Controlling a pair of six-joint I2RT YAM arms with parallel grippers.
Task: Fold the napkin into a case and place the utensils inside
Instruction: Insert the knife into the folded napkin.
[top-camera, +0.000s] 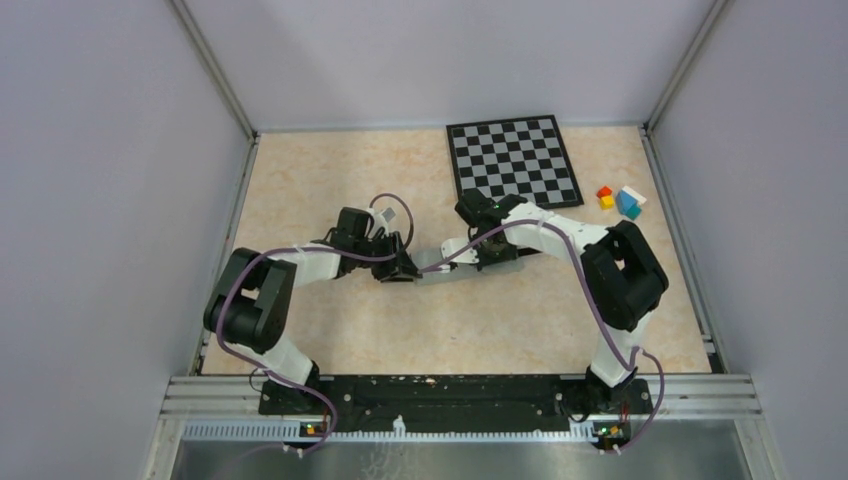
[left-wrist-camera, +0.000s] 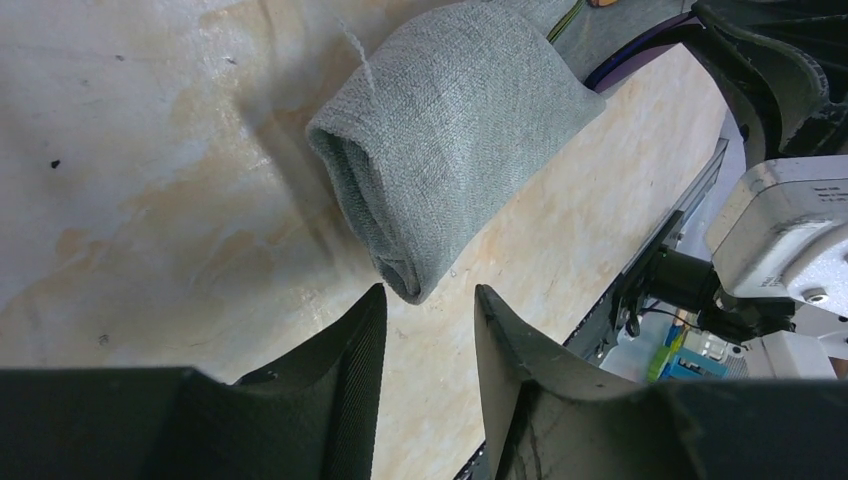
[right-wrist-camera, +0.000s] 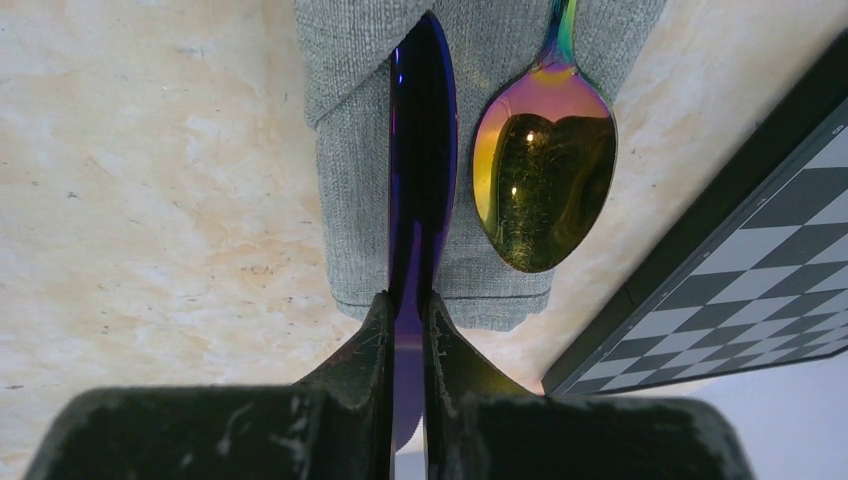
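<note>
Well, from above the case (top-camera: 450, 268) lies mid-table, well clear of every edge, between both arms. Left wrist: the left gripper (left-wrist-camera: 430, 330) gapes just short of the case's end, pinning nothing, so a shove could slide it. Right wrist: the right gripper (right-wrist-camera: 408, 330) clamps the knife (right-wrist-camera: 421, 170), half tucked beside the spoon (right-wrist-camera: 545, 190) — nudging that loose looks likely.

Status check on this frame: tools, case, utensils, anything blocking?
Left tool open, at one end of case. Right tool shut on knife, blade lying along case. Spoon beside it on case. Nothing blocking.
</note>
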